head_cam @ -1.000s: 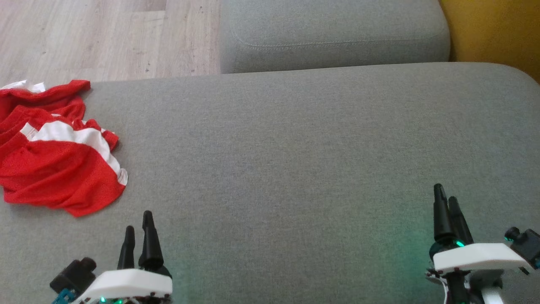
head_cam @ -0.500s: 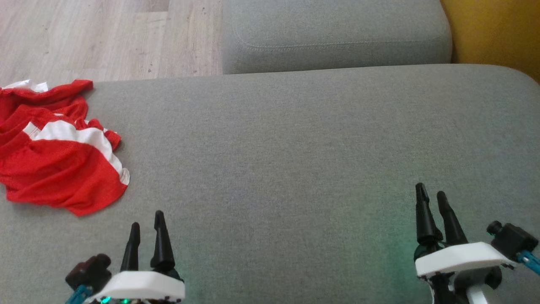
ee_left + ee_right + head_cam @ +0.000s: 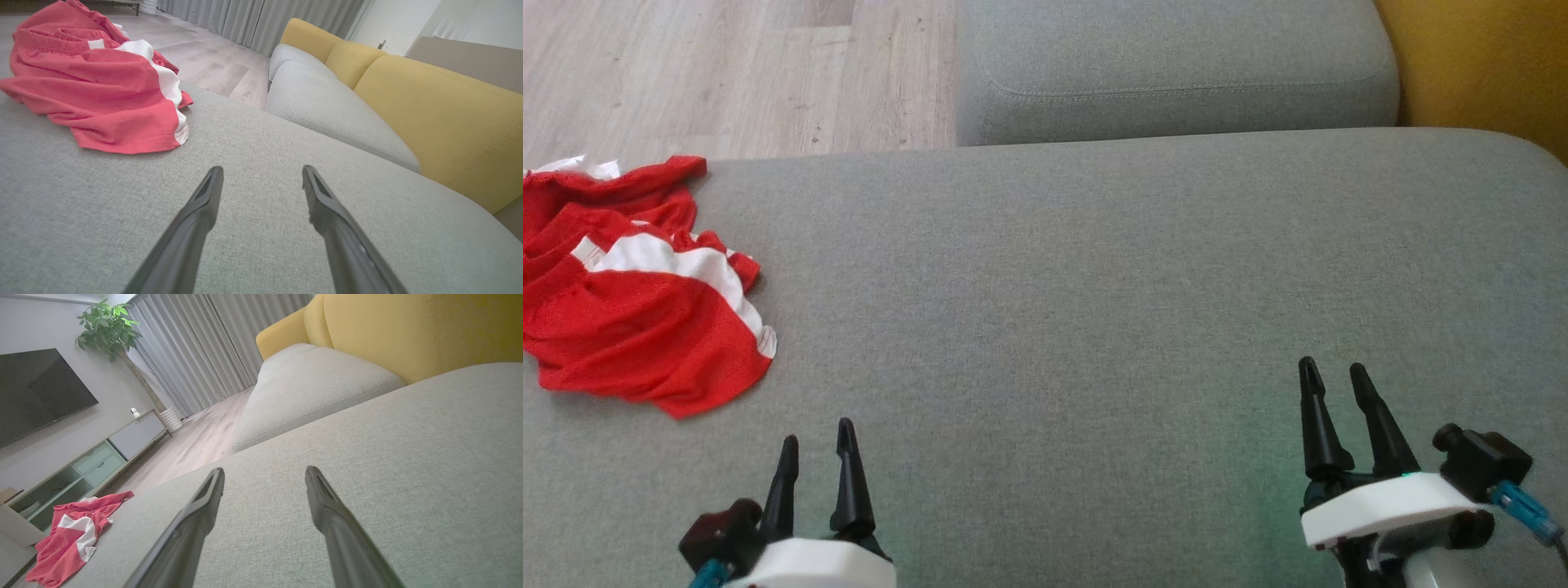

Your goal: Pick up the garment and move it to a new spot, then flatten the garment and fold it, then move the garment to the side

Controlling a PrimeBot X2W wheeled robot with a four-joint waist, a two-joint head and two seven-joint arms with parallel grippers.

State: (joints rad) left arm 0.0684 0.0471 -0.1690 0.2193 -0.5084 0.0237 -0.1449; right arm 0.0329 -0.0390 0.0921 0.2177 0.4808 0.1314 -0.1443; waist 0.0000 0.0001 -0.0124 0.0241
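Observation:
The garment [image 3: 637,310] is red with a white stripe and lies crumpled at the left end of the grey sofa seat [image 3: 1094,269]. In the left wrist view the garment [image 3: 102,85] lies up and to the left of the fingers; in the right wrist view the garment [image 3: 69,535] is far off at the lower left. My left gripper [image 3: 817,445] hovers open over the seat, below and right of the garment, not touching it. At the lower right my right gripper [image 3: 1333,380] is open with nothing between its fingers.
A second grey cushion [image 3: 1176,73] lies beyond the seat, with a yellow backrest [image 3: 1478,57] at the right. Wooden floor [image 3: 727,73] shows past the seat's far left edge. A TV [image 3: 36,388], a low cabinet [image 3: 94,461] and a plant [image 3: 108,330] stand across the room.
Both grippers have turned and shifted: the left one moved right and lower in the view, the right one moved left. The head view shifted slightly. The garment lies as before.

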